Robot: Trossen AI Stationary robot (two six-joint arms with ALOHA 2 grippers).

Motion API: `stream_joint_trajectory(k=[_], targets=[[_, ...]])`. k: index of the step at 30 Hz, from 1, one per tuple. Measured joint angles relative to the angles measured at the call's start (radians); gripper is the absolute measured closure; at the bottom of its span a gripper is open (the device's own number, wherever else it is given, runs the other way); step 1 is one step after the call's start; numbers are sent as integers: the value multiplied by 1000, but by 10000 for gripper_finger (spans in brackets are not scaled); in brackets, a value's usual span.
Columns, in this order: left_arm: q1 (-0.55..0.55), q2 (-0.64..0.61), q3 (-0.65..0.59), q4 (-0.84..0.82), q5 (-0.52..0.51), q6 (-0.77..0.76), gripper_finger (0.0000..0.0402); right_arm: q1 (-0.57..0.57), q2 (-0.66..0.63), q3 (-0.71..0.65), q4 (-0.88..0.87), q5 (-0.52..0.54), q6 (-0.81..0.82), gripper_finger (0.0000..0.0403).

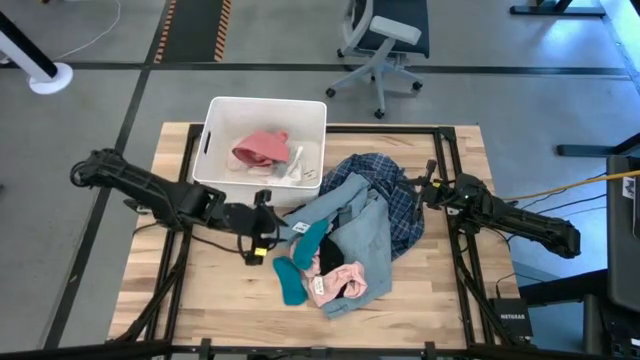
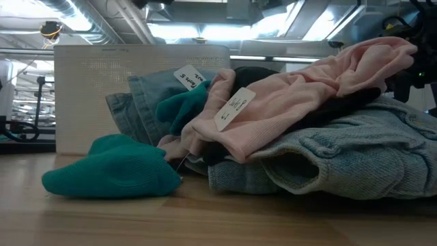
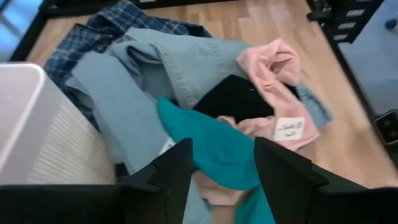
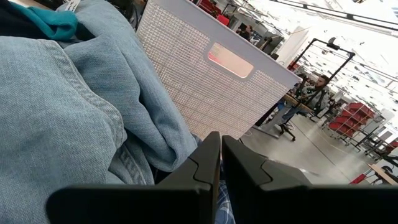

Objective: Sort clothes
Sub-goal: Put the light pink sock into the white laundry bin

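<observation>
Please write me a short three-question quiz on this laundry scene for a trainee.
1. True or false: the bin already holds a pink piece.
2. Which hand has teal cloth beyond its open fingers? A) left hand B) right hand
3. Fill in: on the pile, the plaid shirt lies at the end nearest the ____ arm.

Key: 1 true; 2 A, a teal sock lies beyond its fingers; 3 right.
</observation>
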Motion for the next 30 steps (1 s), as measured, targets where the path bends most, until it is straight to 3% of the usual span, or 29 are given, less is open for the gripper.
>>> stream_joint_trajectory(k=[12, 30], targets=[[-152, 71, 0, 53, -79, -157, 233, 0, 0, 0, 0, 0, 0, 368], [-224, 329, 0, 314, -81, -45, 233, 0, 0, 0, 0, 0, 0, 368]])
